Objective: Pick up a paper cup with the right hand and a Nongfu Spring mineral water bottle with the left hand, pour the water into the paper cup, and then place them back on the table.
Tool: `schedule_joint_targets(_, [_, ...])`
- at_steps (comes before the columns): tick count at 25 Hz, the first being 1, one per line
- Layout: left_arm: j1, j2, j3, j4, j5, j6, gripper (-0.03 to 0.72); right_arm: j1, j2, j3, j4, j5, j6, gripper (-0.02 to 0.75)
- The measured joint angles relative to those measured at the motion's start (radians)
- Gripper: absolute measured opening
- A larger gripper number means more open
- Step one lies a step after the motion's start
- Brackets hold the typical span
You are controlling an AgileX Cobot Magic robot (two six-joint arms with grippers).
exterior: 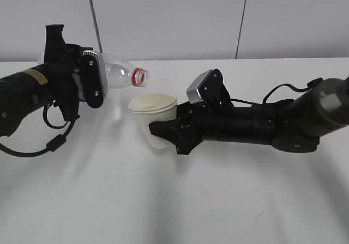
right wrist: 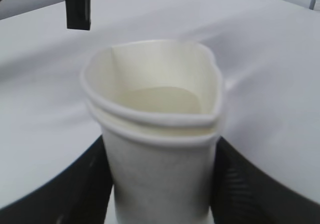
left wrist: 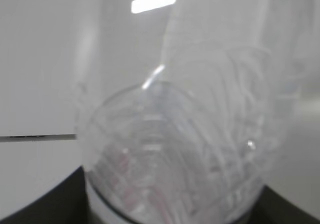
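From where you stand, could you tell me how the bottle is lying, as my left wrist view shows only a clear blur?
Observer: The Nongfu Spring mineral water bottle lies almost level in the left hand, its open mouth pointing at the paper cup.
Operator: Thank you. Is the mouth over the cup?
Observer: It sits just above and left of the rim; no stream shows.
Operator: Is the cup held firmly?
Observer: The right hand is shut on it, and the right wrist view shows the rim squeezed out of round.
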Motion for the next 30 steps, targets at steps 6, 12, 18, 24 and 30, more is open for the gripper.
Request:
schedule_joint_targets(6, [-0.018, 0.0, 0.0, -0.103, 0.0, -0.024, 0.396, 0.0, 0.0, 0.0, 0.091, 0.0, -0.008, 0.41])
schedule_joint_targets(12, [-0.022, 0.0, 0.0, -0.147, 0.0, -0.186, 0.396, 0.0, 0.0, 0.0, 0.18, 0.0, -0.011, 0.41])
schedule_joint_targets(18, [-0.023, 0.0, 0.0, -0.164, 0.0, -0.472, 0.396, 0.0, 0.0, 0.0, 0.252, 0.0, -0.04, 0.41])
schedule_joint_targets(24, [-0.023, 0.003, 0.0, -0.191, -0.001, -0.714, 0.396, 0.0, 0.0, 0.0, 0.278, 0.0, -0.088, 0.409])
schedule_joint_targets(30, [-0.023, 0.026, 0.0, -0.197, -0.001, -0.993, 0.396, 0.002, 0.0, 0.0, 0.339, 0.0, -0.1, 0.409])
